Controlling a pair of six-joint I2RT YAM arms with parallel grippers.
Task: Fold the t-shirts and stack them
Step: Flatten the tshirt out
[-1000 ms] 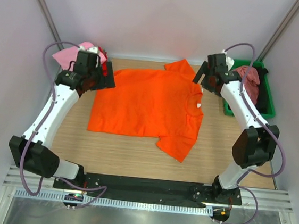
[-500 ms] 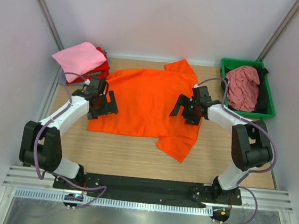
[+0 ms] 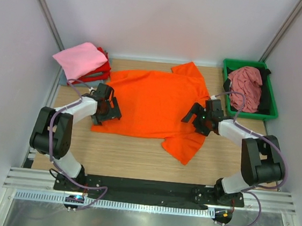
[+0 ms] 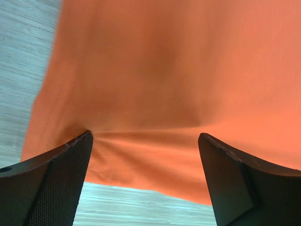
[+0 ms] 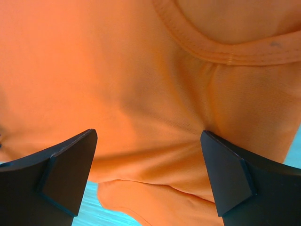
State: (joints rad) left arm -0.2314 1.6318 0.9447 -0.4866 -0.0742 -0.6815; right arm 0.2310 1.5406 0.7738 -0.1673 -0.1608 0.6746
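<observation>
Backdrop: plain white walls (image 3: 166, 23) on three sides of the frame, closing off the work area.
Table (image 3: 135, 157): pale wood filling the middle of the top view, with a bare strip along the lower edge, likely room to fold toward.
Orange t-shirt (image 3: 152, 99): spread flat at centre frame, hem to the left, neck to the right, one sleeve toward the top and the other toward the bottom; laid open, it seems, for a lengthwise fold.
Green tray (image 3: 244, 62): upper right, holding a crumpled dusty-rose tee (image 3: 244, 85); apparently the pile yet to be done.
Stack: upper left, a folded pink tee (image 3: 80, 57) on a red tee (image 3: 102, 71); apparently finished pieces, kept well apart from the tray.
Left gripper (image 4: 145, 136): jaws spread wide, holding nothing, tips seemingly touching the cloth just inside the hem at the shirt's lower-left corner.
Right gripper (image 5: 148, 133): jaws wide too, empty, set on the shoulder just beside the neckline (image 5: 225, 49).
Step in hand: probably a matched pinch at both ends of the lower side, ready to lift that edge over.
</observation>
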